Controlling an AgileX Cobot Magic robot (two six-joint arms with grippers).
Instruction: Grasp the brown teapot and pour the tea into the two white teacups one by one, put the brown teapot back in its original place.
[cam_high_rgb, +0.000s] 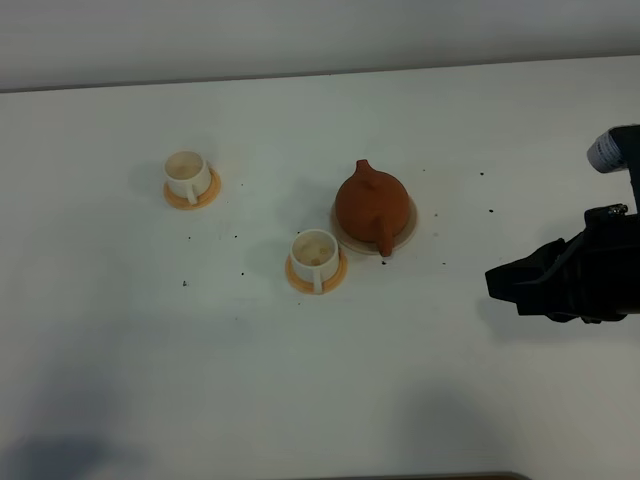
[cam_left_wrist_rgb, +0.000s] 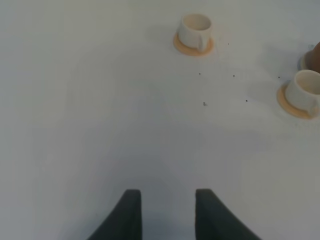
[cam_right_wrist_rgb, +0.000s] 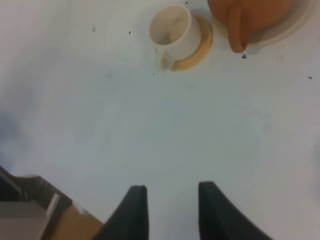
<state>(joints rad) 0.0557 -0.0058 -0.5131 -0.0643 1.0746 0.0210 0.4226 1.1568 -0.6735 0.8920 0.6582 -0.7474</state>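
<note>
The brown teapot (cam_high_rgb: 370, 203) stands on the beige round trivet (cam_high_rgb: 406, 226) right of the table's middle, its stubby handle toward the front. One white teacup (cam_high_rgb: 186, 173) on an orange-tan saucer is at the left; the other teacup (cam_high_rgb: 315, 254) is just front-left of the teapot. My right gripper (cam_high_rgb: 497, 283) hovers right of the teapot, apart from it. In the right wrist view it (cam_right_wrist_rgb: 172, 212) is open and empty, with the near cup (cam_right_wrist_rgb: 172, 29) and teapot (cam_right_wrist_rgb: 250, 15) ahead. My left gripper (cam_left_wrist_rgb: 166, 215) is open and empty; both cups (cam_left_wrist_rgb: 195, 29) (cam_left_wrist_rgb: 306, 89) lie ahead.
The white table (cam_high_rgb: 300, 380) carries small dark specks near the cups. Its front edge (cam_right_wrist_rgb: 55, 200) shows in the right wrist view, with a brown floor below. The left arm is out of the exterior view.
</note>
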